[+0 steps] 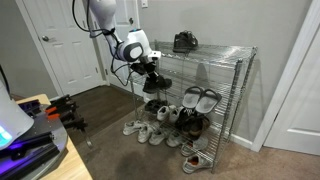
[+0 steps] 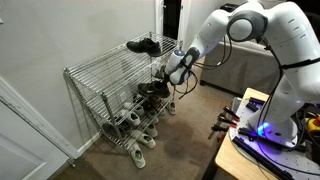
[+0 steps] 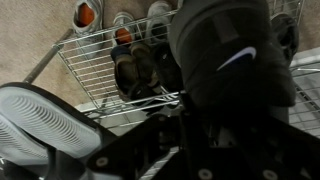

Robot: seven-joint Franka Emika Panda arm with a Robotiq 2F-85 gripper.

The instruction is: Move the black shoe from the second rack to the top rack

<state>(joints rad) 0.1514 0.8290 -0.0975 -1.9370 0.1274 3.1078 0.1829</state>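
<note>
The arm (image 1: 100,20) bends down from above. Its gripper (image 1: 150,70) is clamped on the black shoe (image 1: 156,83), which sits just under the fingers at the end of the wire rack (image 1: 218,75). Another dark shoe (image 1: 185,41) rests above and beyond the hand.

Dim, even indoor light (wrist view blurred).

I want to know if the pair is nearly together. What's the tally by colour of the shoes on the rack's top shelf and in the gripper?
Black, top shoe on the top shelf: 1
Black, held shoe in the gripper: 1
Other colours: 0
Total: 2
</note>
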